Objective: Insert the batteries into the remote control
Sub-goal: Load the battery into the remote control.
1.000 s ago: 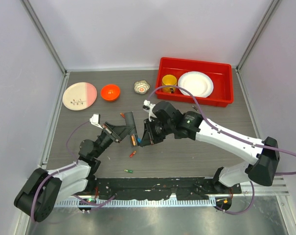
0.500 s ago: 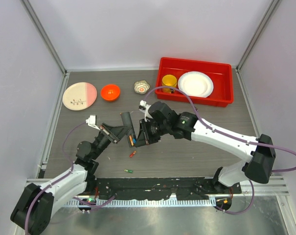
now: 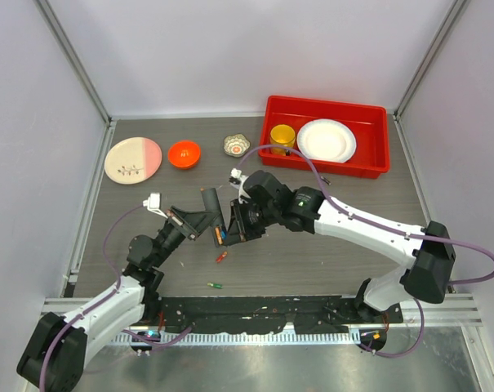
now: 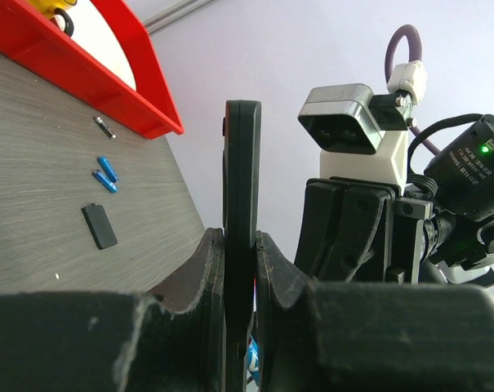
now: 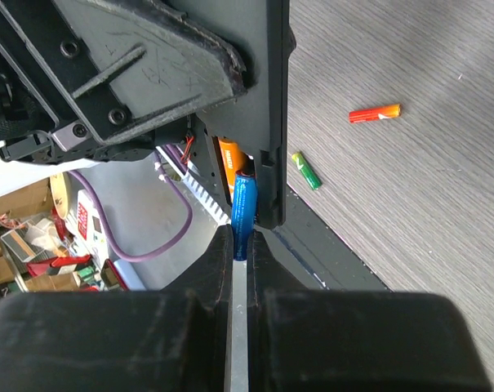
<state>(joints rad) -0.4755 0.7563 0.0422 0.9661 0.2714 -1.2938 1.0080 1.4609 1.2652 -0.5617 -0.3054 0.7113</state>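
My left gripper (image 3: 199, 222) is shut on the black remote control (image 3: 212, 214) and holds it on edge above the table; it also shows in the left wrist view (image 4: 242, 180), clamped between the jaws. My right gripper (image 3: 230, 233) is shut on a blue battery (image 5: 243, 214), whose tip touches the remote's (image 5: 263, 98) open compartment beside an orange battery (image 5: 230, 163) seated there. A red-orange battery (image 5: 375, 113) and a green battery (image 5: 306, 171) lie on the table below; they also show in the top view as the red battery (image 3: 221, 257) and the green battery (image 3: 215, 285).
Two blue batteries (image 4: 106, 174) and a small black flat piece (image 4: 99, 226) lie near the red tray (image 3: 369, 167), which holds a yellow cup (image 3: 282, 135) and a white plate (image 3: 326, 140). An orange bowl (image 3: 184, 153), a pink-white plate (image 3: 133, 159) and a foil cup (image 3: 237, 145) sit at the back.
Both grippers have shifted a little to the left, with the remote and the blue battery still held. The right gripper has stayed against the remote.
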